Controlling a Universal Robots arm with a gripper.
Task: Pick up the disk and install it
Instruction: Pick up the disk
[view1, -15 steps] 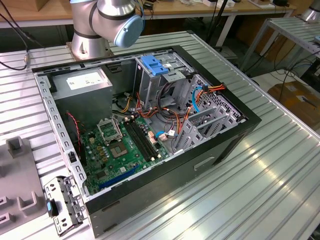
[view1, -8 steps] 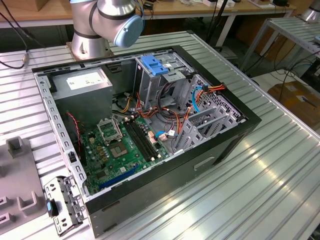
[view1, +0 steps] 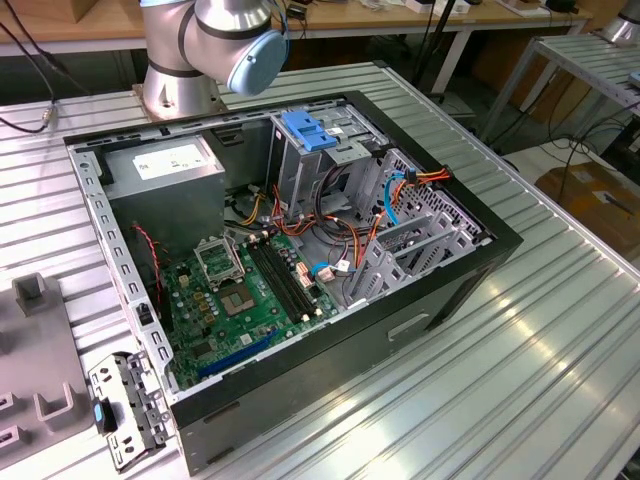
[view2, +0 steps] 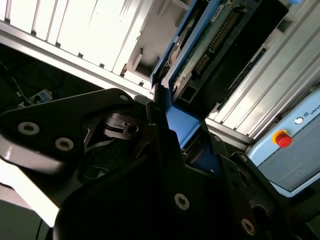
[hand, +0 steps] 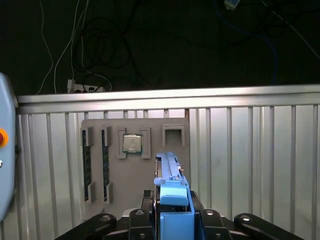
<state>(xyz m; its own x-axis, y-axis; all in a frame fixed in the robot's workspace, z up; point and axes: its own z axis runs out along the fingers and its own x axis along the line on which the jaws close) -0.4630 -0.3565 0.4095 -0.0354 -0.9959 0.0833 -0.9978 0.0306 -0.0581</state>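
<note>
Over the grey tray (hand: 155, 125) on the ribbed worktop (hand: 250, 150), the claw (hand: 172, 220) was shut on the disk (hand: 172, 197), its dark fingers (hand: 199, 220) pressed to either side of the blue carrier. The disk stood edge-on, pointing away from the wrist toward the tray, where a processor (hand: 132, 143) and two memory sticks (hand: 86, 165) sat in their seats beside a notched holder (hand: 174, 134). In the second wrist view the claw (view2: 185, 132) held only the carrier's near end, and the disk (view2: 210, 45) reached out with its green circuit board bare. Whether its far end was clear of the tray I could not tell.

In the exterior view the open case (view1: 430, 300) lay on its side, close beside the tray (view1: 40, 340). Inside it the cage (view1: 300, 175) stood under its blue latch (view1: 305, 130), with orange and red cables (view1: 340, 225) looped just beside it.

The step in hand looked to be the carry, with the disk already gripped. To do it well, I judged, the grip needed to sit square on the plastic carrier: a hold at one end left a long lever, and any knock could twist the disk between the fingers. A straight lift clear of the holder's walls seemed wise before any sideways travel. The bare board was best kept off metal edges, and the cables looked the likeliest snag.
</note>
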